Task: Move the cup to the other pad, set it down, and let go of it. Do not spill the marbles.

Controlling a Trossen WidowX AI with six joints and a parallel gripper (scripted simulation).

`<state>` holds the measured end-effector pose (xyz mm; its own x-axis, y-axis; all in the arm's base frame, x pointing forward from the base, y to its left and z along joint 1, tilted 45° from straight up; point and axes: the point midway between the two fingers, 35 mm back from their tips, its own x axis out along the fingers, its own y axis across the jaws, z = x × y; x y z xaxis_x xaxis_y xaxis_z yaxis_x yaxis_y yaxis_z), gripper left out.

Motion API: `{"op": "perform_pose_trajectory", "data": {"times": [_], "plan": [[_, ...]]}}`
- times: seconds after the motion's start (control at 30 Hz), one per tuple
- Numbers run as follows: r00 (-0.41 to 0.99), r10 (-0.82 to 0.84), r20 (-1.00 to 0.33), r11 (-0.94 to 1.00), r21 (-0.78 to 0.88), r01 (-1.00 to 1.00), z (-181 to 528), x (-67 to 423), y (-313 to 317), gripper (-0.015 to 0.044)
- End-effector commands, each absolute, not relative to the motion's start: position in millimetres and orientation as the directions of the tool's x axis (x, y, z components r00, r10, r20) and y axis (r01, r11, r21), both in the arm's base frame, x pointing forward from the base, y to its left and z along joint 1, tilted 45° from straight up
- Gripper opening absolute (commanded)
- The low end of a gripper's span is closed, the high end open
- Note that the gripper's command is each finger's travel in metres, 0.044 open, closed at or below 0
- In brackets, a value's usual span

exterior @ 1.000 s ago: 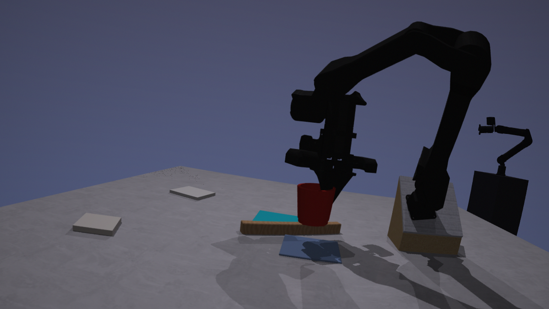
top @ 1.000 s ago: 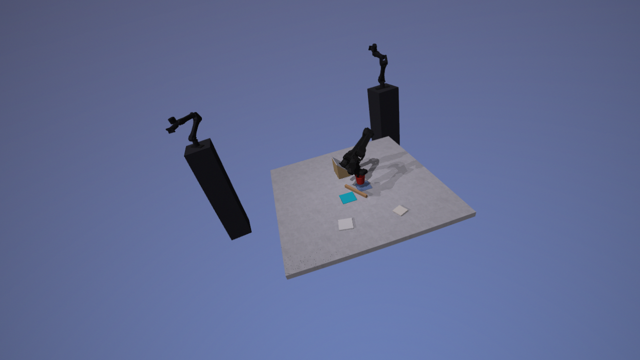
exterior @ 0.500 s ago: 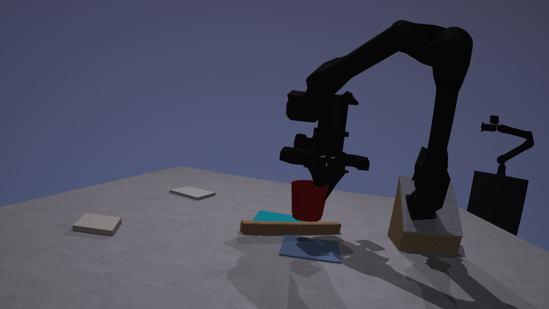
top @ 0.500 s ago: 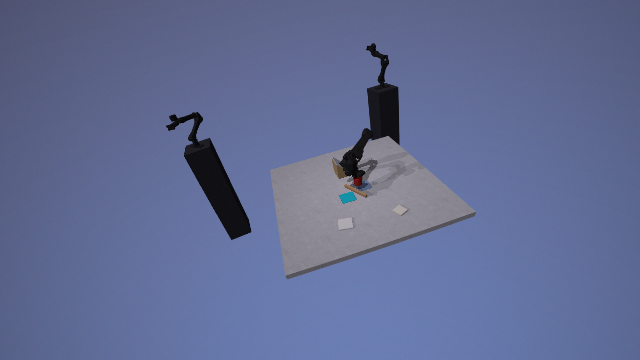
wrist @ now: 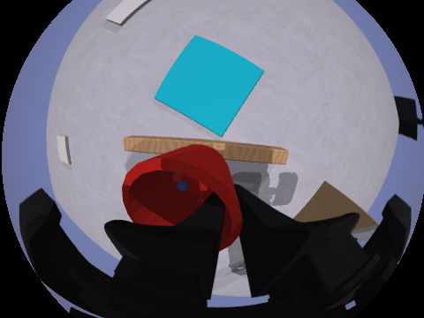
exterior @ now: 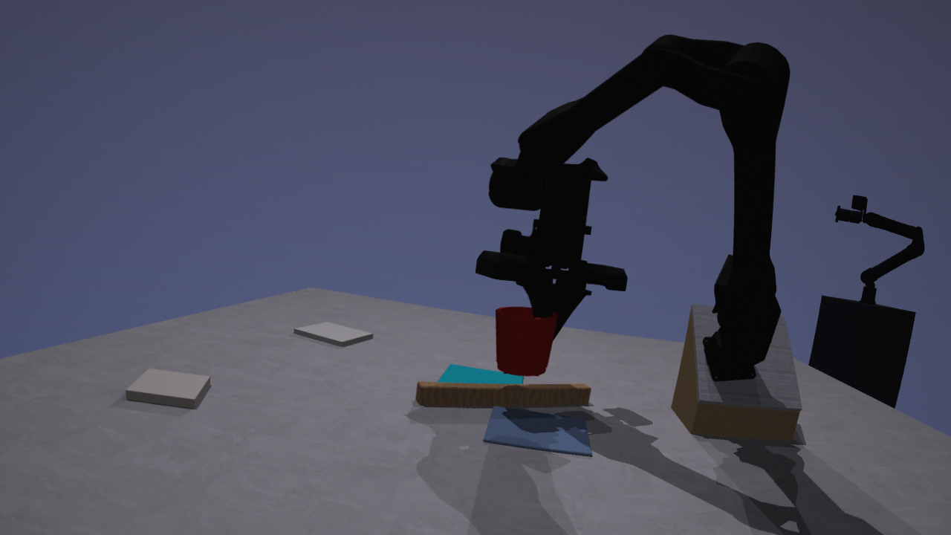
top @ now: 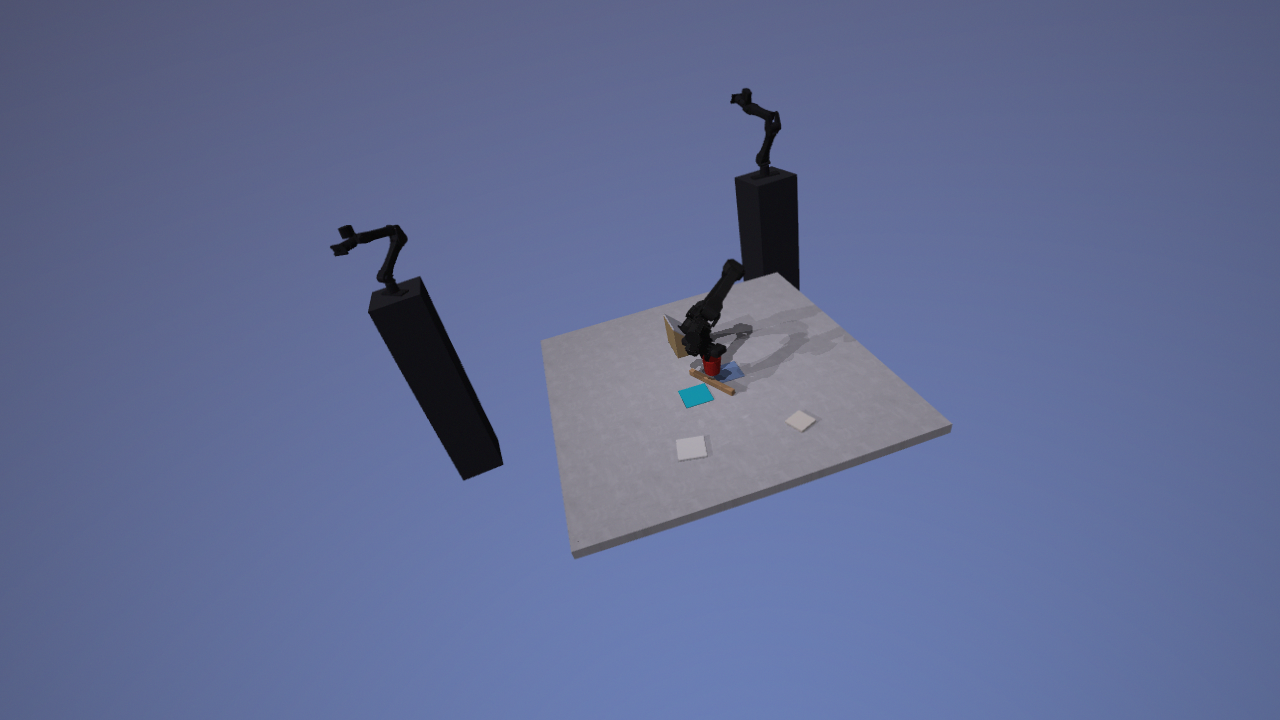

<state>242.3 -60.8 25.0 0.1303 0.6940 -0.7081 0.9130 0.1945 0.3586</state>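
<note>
My gripper is shut on the rim of the red cup. It holds the cup upright in the air, above the wooden bar. A blue marble shows inside the cup. The dull blue pad lies on the near side of the bar, in shadow. The cyan pad lies beyond the bar.
The arm stands on a wooden wedge base. Two flat white blocks lie further out on the grey table. Black pillars with camera arms stand beside the table.
</note>
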Motion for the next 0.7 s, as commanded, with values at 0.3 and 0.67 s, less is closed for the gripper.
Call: {"op": "perform_pose_trajectory", "data": {"times": [0.3, 0.67], "plan": [[0.131, 0.69, -0.711, 0.196, 0.359, 0.913, 9, 252, -81, 0.0], [0.132, 0.69, -0.712, 0.196, 0.359, 0.912, -2, 258, -95, 0.0]]}}
